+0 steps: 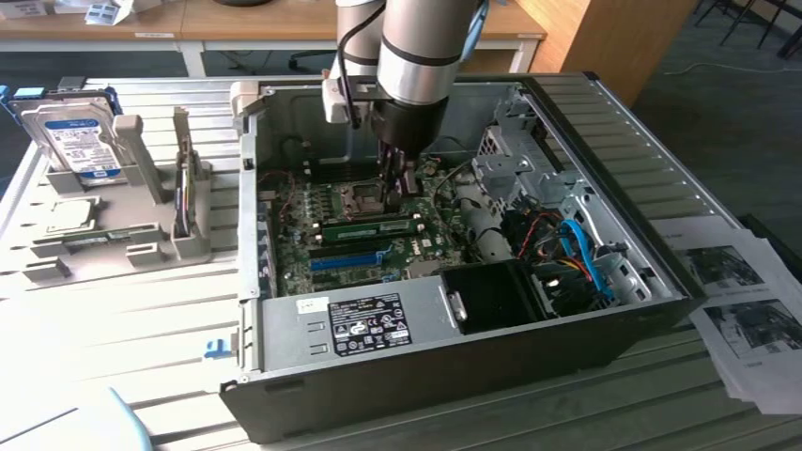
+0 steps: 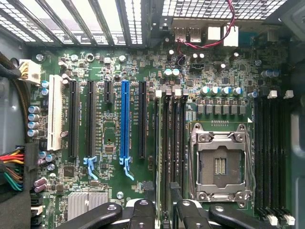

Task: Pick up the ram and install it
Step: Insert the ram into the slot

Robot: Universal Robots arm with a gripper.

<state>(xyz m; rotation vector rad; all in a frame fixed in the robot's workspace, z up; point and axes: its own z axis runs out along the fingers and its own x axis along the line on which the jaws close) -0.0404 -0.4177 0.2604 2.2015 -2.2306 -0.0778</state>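
Note:
The ram [image 1: 371, 228], a thin green stick, stands on edge in a slot on the motherboard [image 1: 329, 202] inside the open computer case [image 1: 626, 141], just beside the CPU socket [image 1: 363, 196]. My gripper [image 1: 400, 188] hangs right above the ram's far end, inside the case. In the wrist view its black fingers [image 2: 143, 214] stand apart over the dark memory slots [image 2: 169, 143], so my gripper [image 2: 166, 215] is open with nothing clamped between the fingers. The empty CPU socket [image 2: 219, 164] lies next to those slots.
A bright blue slot strip [image 1: 345, 260] [image 2: 125, 119] runs alongside the ram. The power supply [image 1: 363, 319] fills the case's near side. On the exterior view's left, a silver hard drive [image 1: 73, 141] rests in a grey fixture [image 1: 119, 235]. Printed papers [image 1: 739, 301] lie on the right.

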